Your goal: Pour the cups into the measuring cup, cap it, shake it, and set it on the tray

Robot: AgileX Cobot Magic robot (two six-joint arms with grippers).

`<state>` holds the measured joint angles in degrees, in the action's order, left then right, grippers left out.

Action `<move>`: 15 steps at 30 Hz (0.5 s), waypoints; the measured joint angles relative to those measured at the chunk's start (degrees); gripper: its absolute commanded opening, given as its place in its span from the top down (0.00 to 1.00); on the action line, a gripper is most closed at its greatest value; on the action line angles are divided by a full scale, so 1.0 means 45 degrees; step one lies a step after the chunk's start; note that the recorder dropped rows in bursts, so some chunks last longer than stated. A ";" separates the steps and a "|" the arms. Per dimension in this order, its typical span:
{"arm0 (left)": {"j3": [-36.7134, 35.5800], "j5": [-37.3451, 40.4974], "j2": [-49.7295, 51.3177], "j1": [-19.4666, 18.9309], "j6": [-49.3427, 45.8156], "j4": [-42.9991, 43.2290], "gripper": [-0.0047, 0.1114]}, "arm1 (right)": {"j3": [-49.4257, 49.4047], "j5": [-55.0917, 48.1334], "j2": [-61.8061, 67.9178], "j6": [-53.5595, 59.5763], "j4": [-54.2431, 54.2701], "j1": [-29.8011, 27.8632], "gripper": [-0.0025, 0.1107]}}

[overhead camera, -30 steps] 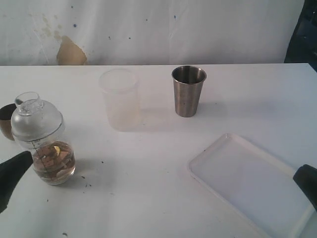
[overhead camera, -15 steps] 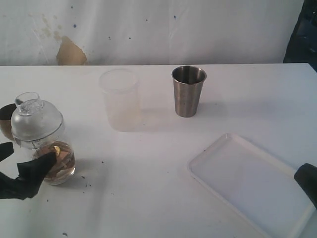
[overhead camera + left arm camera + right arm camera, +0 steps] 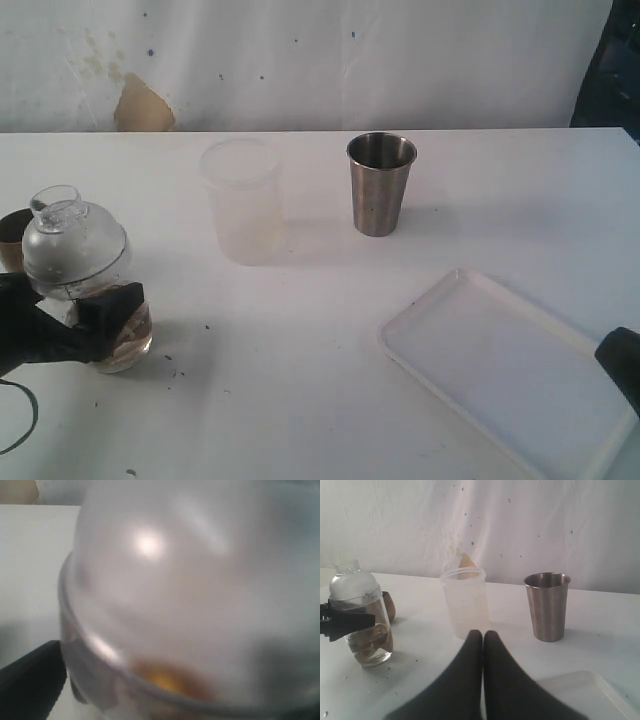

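Measuring cup (image 3: 78, 262), capped, brown contents: near left, upright on table (image 3: 300, 350). Left gripper (image 3: 70, 318): jaws wide, astride its lower body. Right gripper (image 3: 482, 636): pinched closed, empty, near right by tray (image 3: 500, 370). Tumbler (image 3: 381, 185): far centre.

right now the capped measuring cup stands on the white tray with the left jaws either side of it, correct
Not quite: the measuring cup stands on the table, well apart from the white tray. The exterior view shows this. The rest holds: its dome lid is on, and the left gripper has its jaws either side of it.
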<state>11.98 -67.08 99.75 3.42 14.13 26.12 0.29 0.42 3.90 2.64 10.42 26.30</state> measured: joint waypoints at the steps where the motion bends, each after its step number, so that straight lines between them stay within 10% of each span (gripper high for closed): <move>1: 0.0108 -0.0095 0.0207 0.0000 -0.0185 0.0000 0.06 | 0.0000 0.0000 0.0000 0.0000 0.0000 0.0000 0.98; 6: 0.0445 -0.0410 0.0864 0.0000 -0.0427 -0.0169 0.32 | 0.0000 0.0000 0.0000 0.0000 0.0000 0.0000 0.98; 10: 0.0498 -0.0518 0.0912 0.0000 -0.0472 -0.0257 0.93 | 0.0000 0.0008 0.0000 0.0000 0.0000 0.0000 0.98; 15: 0.0552 -0.0494 0.0912 0.0000 -0.0497 0.0245 0.96 | 0.0000 0.0008 0.0000 0.0000 0.0000 0.0000 0.98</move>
<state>14.46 -69.30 103.85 3.42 11.89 27.22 0.29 0.46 3.90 2.64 10.42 26.30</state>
